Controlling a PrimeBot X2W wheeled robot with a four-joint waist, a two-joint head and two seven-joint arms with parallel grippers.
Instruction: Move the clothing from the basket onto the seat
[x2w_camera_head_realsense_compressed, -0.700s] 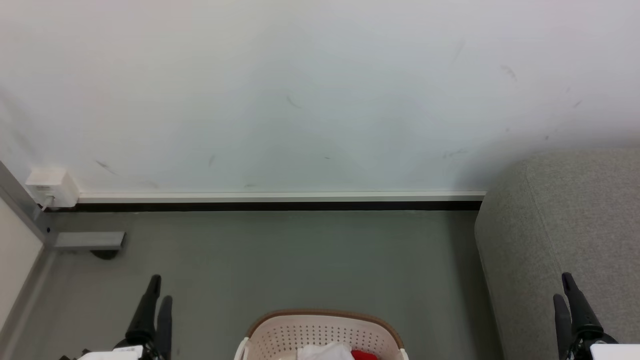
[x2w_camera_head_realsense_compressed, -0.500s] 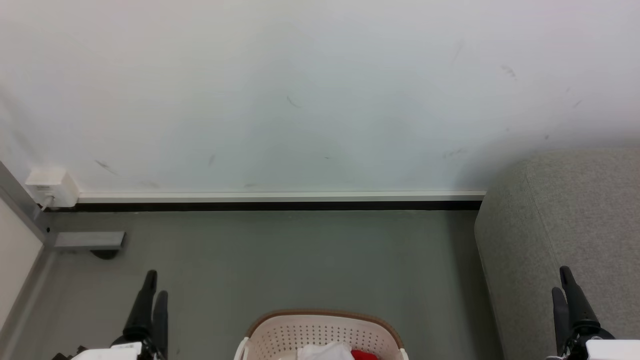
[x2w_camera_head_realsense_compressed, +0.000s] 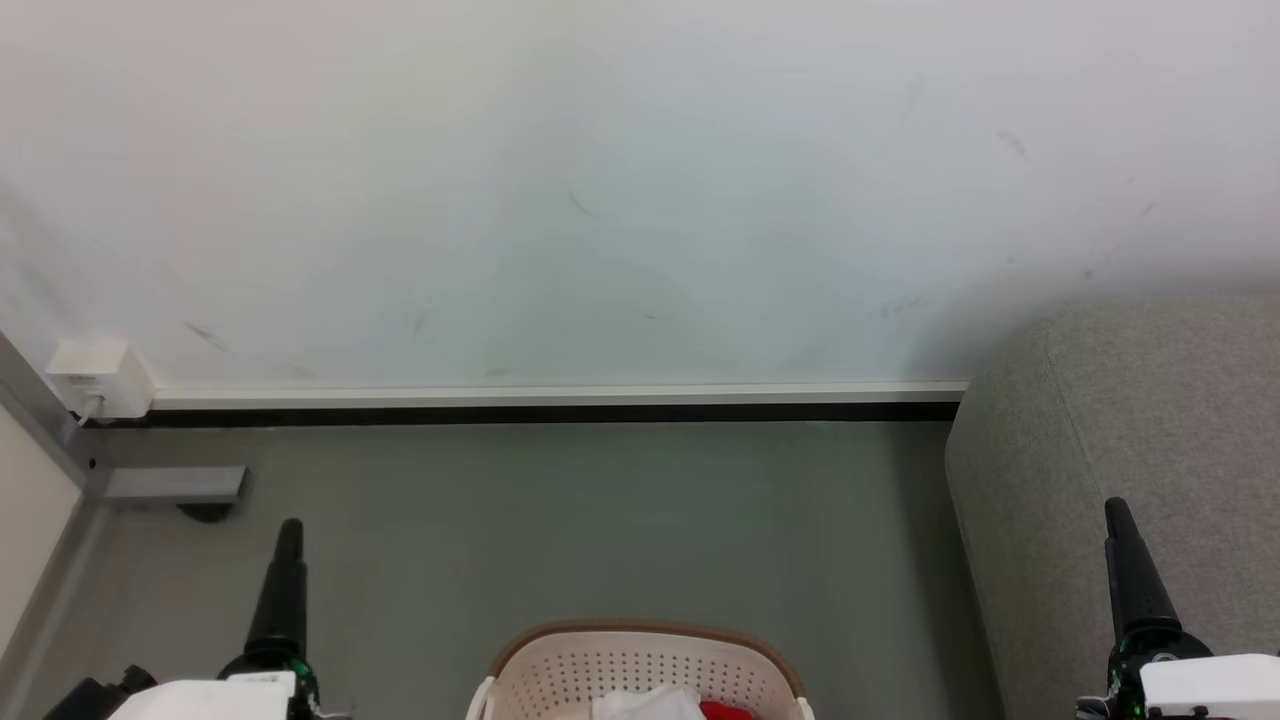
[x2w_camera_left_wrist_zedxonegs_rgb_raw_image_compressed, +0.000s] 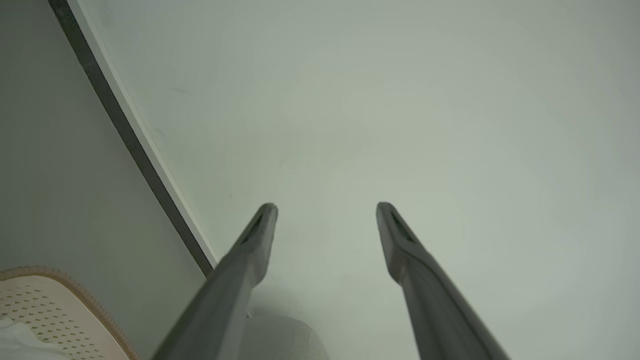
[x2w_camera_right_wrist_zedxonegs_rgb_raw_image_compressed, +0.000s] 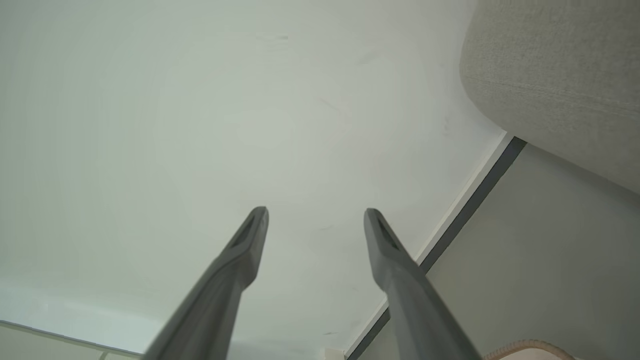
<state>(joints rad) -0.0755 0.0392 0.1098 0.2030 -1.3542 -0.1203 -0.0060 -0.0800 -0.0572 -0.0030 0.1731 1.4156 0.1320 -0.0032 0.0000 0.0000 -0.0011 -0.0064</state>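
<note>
In the head view, the basket (x2w_camera_head_realsense_compressed: 640, 632) sat on the floor (x2w_camera_head_realsense_compressed: 600, 520) at the bottom middle, cut by the frame edge, with the clothing (x2w_camera_head_realsense_compressed: 650, 704) inside it: a white fold and a scrap of red. The seat (x2w_camera_head_realsense_compressed: 1150, 420) rose at the right, well apart from the basket. The left gripper (x2w_camera_head_realsense_compressed: 288, 540) stood at the lower left and the right gripper (x2w_camera_head_realsense_compressed: 1122, 535) at the lower right, both pointing toward the wall (x2w_camera_head_realsense_compressed: 600, 200), neither over the basket. Edge-on here, each pair of fingers read as one dark spike, so their spacing could not be told from this angle.

In the left wrist view, the left gripper (x2w_camera_left_wrist_zedxonegs_rgb_raw_image_compressed: 326, 210) had its fingers (x2w_camera_left_wrist_zedxonegs_rgb_raw_image_compressed: 250, 250) spread wide with nothing between them. The basket (x2w_camera_left_wrist_zedxonegs_rgb_raw_image_compressed: 65, 300) lay at the lower left corner with a bit of white clothing (x2w_camera_left_wrist_zedxonegs_rgb_raw_image_compressed: 15, 340) in it.

In the right wrist view, the right gripper (x2w_camera_right_wrist_zedxonegs_rgb_raw_image_compressed: 315, 212) was spread and empty too, with the seat (x2w_camera_right_wrist_zedxonegs_rgb_raw_image_compressed: 550, 75) at the upper right and a sliver of the basket (x2w_camera_right_wrist_zedxonegs_rgb_raw_image_compressed: 530, 346) at the bottom edge.

The step in hand looked like the first reach. To do it well, the robot would likely have needed to bend until the whole basket was in sight and tip one gripper downward. It would then come down over the middle of the heap, not the perforated side, and close deep on a bunched fold, so the soft fabric lifted clear of the rim without dragging the light basket along
</note>
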